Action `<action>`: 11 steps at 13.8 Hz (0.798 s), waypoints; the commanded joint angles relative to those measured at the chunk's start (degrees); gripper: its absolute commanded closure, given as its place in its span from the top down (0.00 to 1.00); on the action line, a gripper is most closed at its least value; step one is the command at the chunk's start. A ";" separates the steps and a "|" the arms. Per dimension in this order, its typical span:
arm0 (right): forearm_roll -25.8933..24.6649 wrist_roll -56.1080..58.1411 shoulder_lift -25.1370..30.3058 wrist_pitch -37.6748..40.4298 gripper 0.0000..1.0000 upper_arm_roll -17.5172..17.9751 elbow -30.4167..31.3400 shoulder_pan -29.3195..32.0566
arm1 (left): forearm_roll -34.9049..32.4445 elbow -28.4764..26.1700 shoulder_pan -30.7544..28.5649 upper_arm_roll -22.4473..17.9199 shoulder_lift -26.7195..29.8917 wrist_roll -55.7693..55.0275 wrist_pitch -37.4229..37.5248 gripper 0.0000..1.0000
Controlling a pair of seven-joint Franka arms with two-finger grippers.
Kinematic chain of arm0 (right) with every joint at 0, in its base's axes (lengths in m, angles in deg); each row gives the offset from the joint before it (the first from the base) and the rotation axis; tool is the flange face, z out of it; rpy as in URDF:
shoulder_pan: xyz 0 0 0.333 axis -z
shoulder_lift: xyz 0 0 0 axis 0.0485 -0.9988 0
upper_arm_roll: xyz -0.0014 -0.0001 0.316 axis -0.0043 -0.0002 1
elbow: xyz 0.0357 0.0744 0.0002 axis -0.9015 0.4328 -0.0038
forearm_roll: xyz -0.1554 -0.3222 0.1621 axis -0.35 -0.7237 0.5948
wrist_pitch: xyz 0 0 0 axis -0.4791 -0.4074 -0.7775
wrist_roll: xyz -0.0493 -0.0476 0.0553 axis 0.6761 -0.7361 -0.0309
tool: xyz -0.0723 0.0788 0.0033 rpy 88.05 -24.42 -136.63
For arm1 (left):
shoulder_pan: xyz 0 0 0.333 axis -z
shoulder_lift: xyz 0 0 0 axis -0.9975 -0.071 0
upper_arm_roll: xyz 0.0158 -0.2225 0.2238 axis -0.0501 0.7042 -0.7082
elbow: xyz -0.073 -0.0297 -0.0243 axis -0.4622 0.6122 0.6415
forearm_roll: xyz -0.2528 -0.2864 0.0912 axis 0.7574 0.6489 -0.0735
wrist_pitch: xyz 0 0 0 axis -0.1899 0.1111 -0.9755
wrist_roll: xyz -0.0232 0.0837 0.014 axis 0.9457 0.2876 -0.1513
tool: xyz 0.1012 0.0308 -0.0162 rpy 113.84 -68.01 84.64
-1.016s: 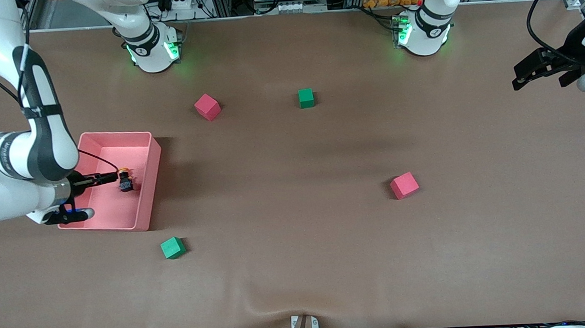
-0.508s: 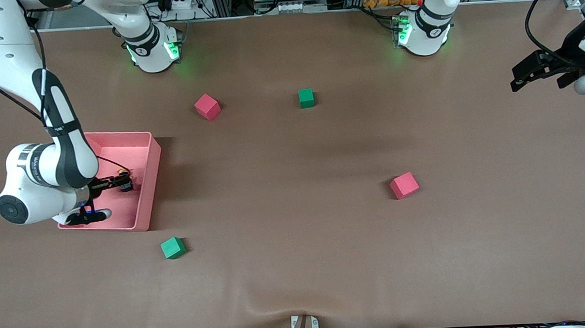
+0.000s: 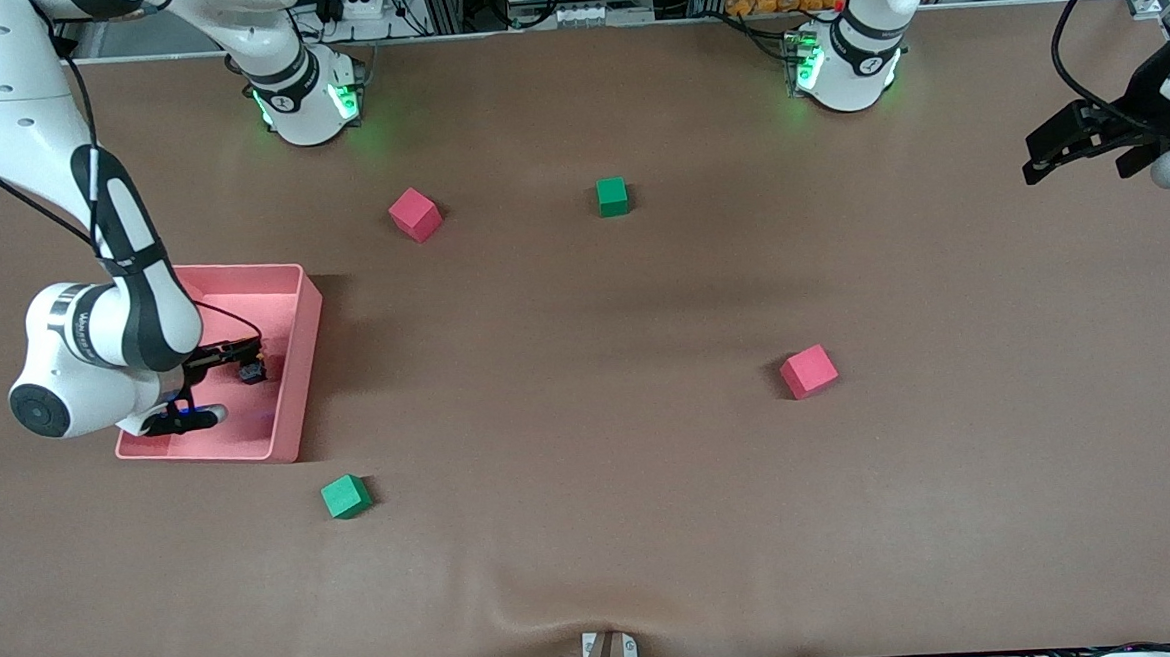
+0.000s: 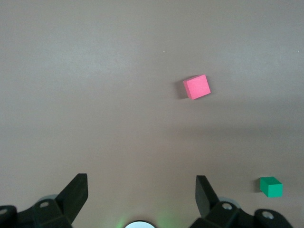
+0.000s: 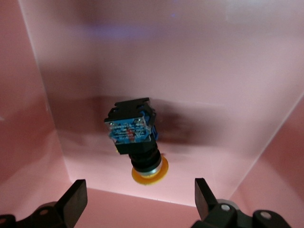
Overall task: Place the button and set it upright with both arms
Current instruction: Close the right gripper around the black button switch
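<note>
Down inside the pink tray (image 3: pixel 291 354) sat the button (image 5: pixel 137 140), lying on its side on the tray floor; the right claw (image 5: pixel 137 202) hung spread just over it, pinching nothing; the left claw (image 4: pixel 141 199) waited, also spread, above bare table (image 3: pixel 593 488) at its own end.

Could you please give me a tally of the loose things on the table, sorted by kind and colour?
Red cubes: 2
Green cubes: 2
Pink bin: 1
Button, lying in the bin: 1
Total: 6
</note>
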 commanded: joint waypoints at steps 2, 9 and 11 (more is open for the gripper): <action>0.50 0.41 -1.60 -5.98 1.00 0.22 2.28 -0.07 | -0.74 0.73 -0.64 0.41 -0.91 0.94 0.01 1.00; 0.59 1.11 -1.43 -8.99 1.00 -0.30 5.71 -0.60 | -0.91 0.73 -0.73 0.15 -0.39 1.99 0.10 1.00; 0.50 1.29 -1.43 -8.90 1.00 -0.48 5.80 -0.60 | -0.82 0.64 -1.34 0.06 -0.39 2.17 0.19 1.00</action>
